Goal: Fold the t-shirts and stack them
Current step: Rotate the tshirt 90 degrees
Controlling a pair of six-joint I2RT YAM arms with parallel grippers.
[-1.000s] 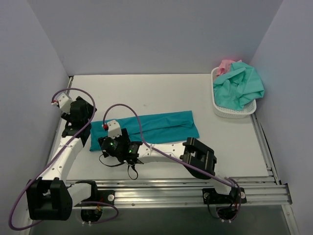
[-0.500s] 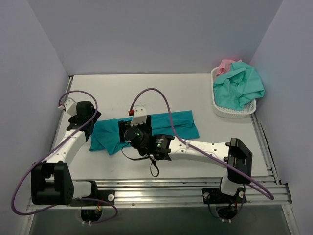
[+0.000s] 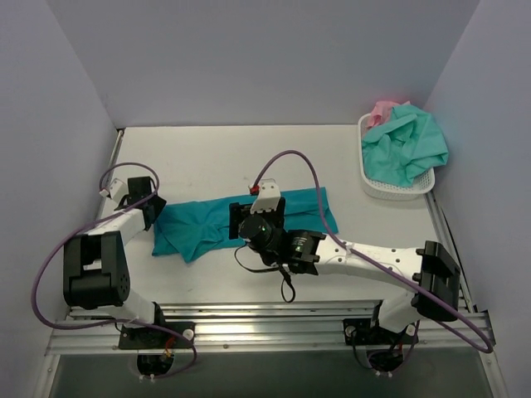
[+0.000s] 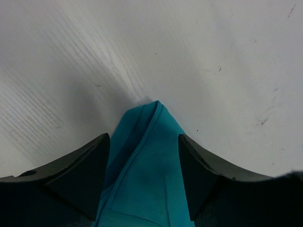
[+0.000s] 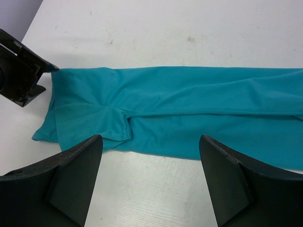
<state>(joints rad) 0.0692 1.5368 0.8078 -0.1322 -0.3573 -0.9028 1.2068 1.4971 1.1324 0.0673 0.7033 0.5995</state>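
The deep teal-blue t-shirt [image 3: 299,211] lies on the table as a long folded strip. My left gripper [image 3: 152,211] is at its left end. In the left wrist view the fingers [image 4: 90,165] stand apart on either side of the shirt's corner [image 4: 147,179], with the left gripper [image 4: 144,137] open around it. My right gripper [image 3: 253,224] hovers over the middle of the strip. It is open and empty [image 5: 150,142], above the shirt's near edge [image 5: 189,109]. A mint-green t-shirt [image 3: 406,145] and a pink t-shirt [image 3: 383,109] are heaped in the basket.
The white perforated basket [image 3: 398,189] stands at the back right against the wall. Grey walls enclose the table on three sides. A metal rail [image 3: 290,323] runs along the near edge. The left gripper's body shows in the right wrist view [image 5: 19,66].
My right arm has swung to the right, carrying its gripper from the shirt's left end to its middle. My left arm has drawn back, its gripper now at the shirt's left end, which looks bunched.
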